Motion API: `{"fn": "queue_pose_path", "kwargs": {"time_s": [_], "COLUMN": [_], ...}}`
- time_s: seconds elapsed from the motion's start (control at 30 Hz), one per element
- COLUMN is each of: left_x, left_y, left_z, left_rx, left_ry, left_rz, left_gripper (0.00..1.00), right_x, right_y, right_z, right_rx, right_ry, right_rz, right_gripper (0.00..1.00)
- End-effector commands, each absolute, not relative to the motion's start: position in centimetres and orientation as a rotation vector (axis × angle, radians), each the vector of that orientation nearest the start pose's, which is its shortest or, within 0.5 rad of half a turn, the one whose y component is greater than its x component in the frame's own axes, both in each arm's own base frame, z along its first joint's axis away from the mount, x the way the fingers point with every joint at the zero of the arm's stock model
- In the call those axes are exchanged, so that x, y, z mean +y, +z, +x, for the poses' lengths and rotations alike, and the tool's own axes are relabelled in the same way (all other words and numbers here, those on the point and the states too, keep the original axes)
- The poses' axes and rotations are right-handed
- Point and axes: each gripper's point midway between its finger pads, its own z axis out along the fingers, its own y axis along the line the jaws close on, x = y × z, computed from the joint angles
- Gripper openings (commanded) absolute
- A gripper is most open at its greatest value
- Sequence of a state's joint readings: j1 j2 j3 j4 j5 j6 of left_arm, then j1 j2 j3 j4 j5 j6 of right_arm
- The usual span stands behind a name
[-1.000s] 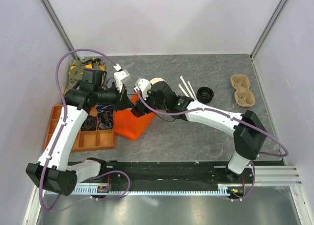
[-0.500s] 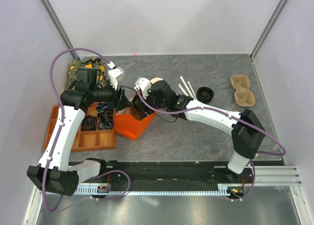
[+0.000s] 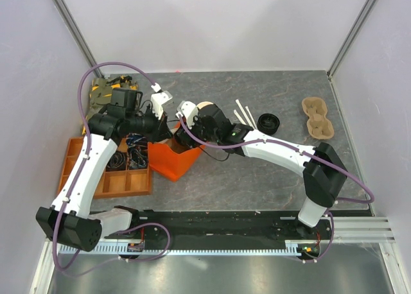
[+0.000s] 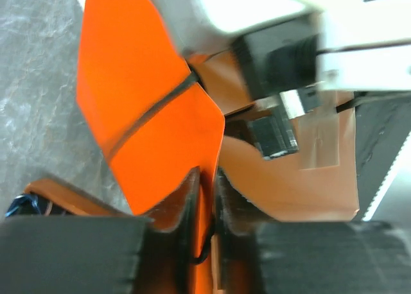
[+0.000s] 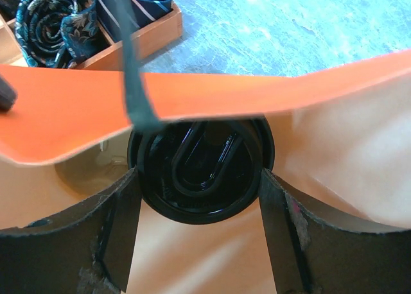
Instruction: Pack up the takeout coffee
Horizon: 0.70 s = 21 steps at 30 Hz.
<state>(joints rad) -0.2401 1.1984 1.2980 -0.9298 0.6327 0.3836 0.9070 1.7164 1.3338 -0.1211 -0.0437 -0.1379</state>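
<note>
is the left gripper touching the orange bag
Touching: the left wrist view shows the left gripper pinching the edge of the orange bag.

**Both arms meet at the orange bag (image 3: 172, 164), one gripper on its rim and the other in its mouth.**

The left arm (image 3: 83, 172) rises from its base, near and to the left of the bag. It leans away along its white link, then bends at the elbow toward the bag with its wrist lying about level. The left gripper (image 4: 205, 177) is at the left side of the bag, pinched on the bag's upper edge. Its two dark fingers (image 4: 183, 201) are pressed almost together with the orange wall between them.

The right arm (image 3: 282, 154) starts well to the right of the bag and folds at its dark elbow. Its white forearm stretches leftward to the bag. The right gripper (image 5: 198, 178) dips into the bag's mouth with its jaws spread wide, each pad (image 5: 115, 233) against one side of the black lid of the takeout coffee (image 5: 199, 156).
</note>
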Motion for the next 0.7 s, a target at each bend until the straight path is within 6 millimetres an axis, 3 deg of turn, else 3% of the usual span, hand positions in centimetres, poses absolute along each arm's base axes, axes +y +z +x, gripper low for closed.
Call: {"fn": "queue_pose_path", "kwargs": {"time_s": [0.0,0.33,0.67], "left_x": [-15.0,-14.5,-16.2], "left_y": [25.2,25.2,27.4], "left_z": [25.8,26.7,23.7], "left_rx": [2.085,2.147,2.029], "left_ry": [-0.635,-0.715,-0.940], "left_rz": [0.972,0.820,0.839], "left_gripper": [0.02,0.02,0.02], "right_x": [40.5,40.9,39.9], "right_y": [19.8,18.6,17.4], "right_z": [32.4,32.6,31.3], "right_rx": [1.774,1.812,1.856], "right_ry": [0.477,0.508,0.544], "right_rz": [-1.053,-1.076,-1.258], "right_gripper": [0.23,0.21,0.18]}}
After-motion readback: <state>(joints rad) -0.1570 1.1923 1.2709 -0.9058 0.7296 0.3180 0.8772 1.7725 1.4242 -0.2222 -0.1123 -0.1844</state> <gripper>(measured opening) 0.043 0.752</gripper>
